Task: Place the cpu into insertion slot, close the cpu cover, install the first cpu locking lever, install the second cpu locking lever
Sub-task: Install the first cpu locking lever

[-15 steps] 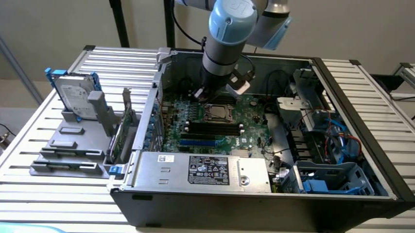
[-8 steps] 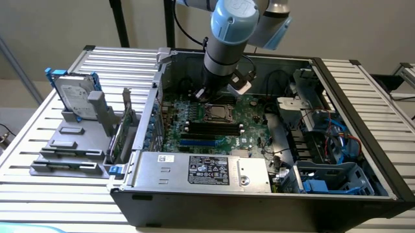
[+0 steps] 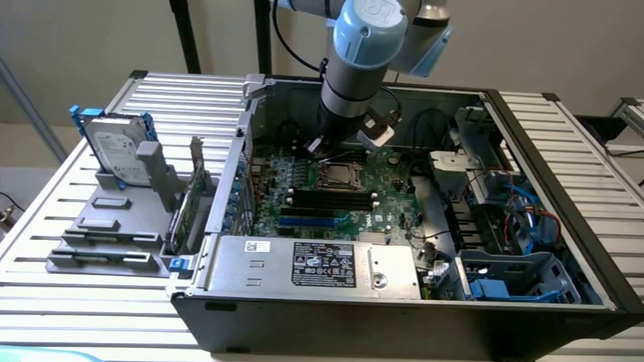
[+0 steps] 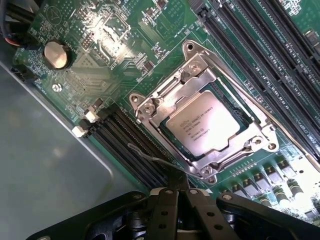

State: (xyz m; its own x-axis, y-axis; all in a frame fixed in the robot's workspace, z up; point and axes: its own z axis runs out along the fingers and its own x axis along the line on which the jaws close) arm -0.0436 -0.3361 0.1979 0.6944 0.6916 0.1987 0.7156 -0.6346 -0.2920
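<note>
The cpu [image 4: 207, 122] is seated in the insertion slot [image 4: 235, 102] on the motherboard [image 4: 125, 45]. The cpu cover [image 4: 165, 100] lies flat over it, framing the chip. The jaws are fully closed, positioned just beside the cover's corner. A thin wire locking lever [image 4: 152, 159] ends at the jaw tips; it is not gripped.

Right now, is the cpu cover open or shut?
Shut: the cover lies flat around the chip, whose silver top shows through its window.
</note>
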